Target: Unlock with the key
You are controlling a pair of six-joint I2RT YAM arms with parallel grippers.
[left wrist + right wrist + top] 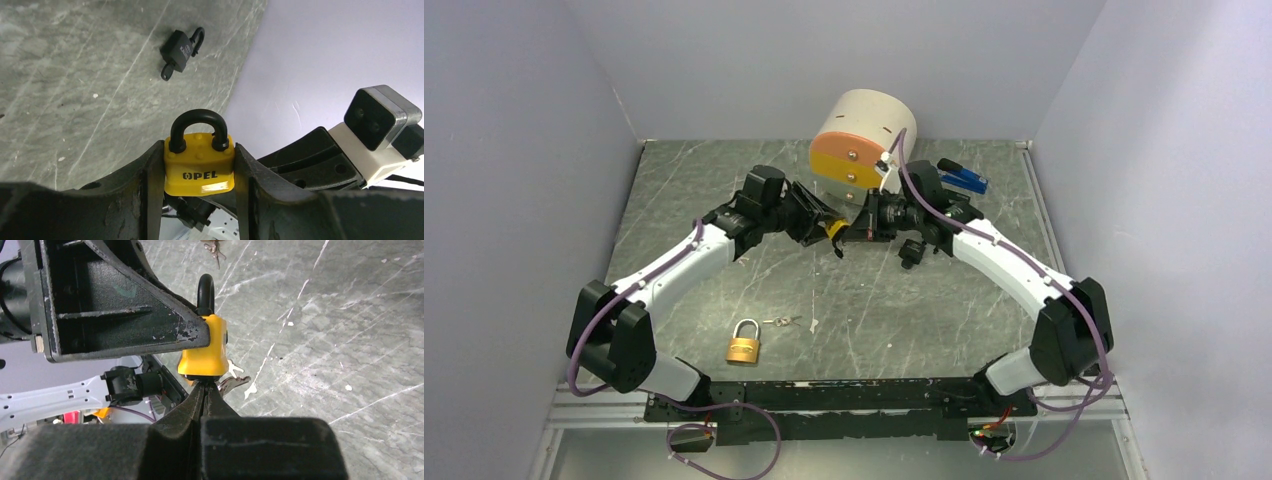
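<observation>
**Key at the keyway; yellow padlock not yet released.**

Nearest the bases, a brass padlock [743, 345] lies on the table [924, 330], apart from both arms. Mid-table, the left gripper [199, 146] clamps the yellow padlock [200, 175] by its sides, shackle seated. The right gripper [202, 392] is pinched tight under the lock body, judged to be holding the key [234, 383]; only a silver sliver shows and the blade is hidden. The next move calls for a right-wrist turn about the keyway while the left arm braces. Farther off lies a black padlock [181, 46].
</observation>
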